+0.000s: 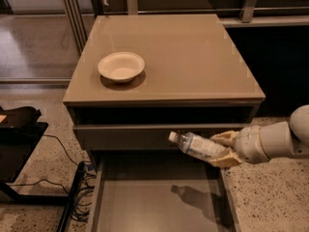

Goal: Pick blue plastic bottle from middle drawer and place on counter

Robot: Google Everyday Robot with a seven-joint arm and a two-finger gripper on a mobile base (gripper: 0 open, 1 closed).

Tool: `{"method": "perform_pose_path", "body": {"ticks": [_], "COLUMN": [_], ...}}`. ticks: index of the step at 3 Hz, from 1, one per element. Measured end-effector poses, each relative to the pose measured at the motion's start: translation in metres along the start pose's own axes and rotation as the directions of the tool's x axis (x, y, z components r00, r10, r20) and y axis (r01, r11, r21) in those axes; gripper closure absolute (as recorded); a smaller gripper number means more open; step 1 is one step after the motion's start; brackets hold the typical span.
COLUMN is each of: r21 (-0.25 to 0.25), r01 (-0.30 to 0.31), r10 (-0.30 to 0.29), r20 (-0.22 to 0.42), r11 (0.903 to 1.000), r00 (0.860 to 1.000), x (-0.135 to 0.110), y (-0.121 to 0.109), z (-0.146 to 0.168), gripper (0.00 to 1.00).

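Note:
The blue plastic bottle (195, 145) is a small clear bottle with a white cap pointing left. My gripper (225, 149) is shut on its right end and holds it tilted in the air, in front of the closed drawer front and above the right part of the open middle drawer (145, 202). The bottle's shadow falls on the drawer's flat bottom. The white arm reaches in from the right edge. The glossy taupe counter (193, 57) lies above and behind the bottle.
A cream round bowl (121, 66) sits on the counter's left side. A closed drawer front (120, 137) is just under the counter. A black stand (19, 139) and cables (77, 197) are on the speckled floor at left.

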State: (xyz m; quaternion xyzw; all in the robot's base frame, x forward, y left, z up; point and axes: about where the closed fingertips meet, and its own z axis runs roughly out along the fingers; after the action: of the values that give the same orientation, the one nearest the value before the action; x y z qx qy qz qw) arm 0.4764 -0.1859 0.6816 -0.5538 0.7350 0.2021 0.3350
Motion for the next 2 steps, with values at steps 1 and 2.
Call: {"method": "perform_pose_path", "body": {"ticks": [1,2], "r21": [0.079,0.079], "r01": [0.056,0.056], "r10": [-0.054,-0.054], "r20": [-0.033,-0.033], "r11": [0.9953,0.9953], "r00": [0.998,0.998], "x": [-0.0335,-0.0335], "y": [-0.0184,-0.0184], "z": [-0.0493,-0.0493], "gripper": [1.0,1.0]}}
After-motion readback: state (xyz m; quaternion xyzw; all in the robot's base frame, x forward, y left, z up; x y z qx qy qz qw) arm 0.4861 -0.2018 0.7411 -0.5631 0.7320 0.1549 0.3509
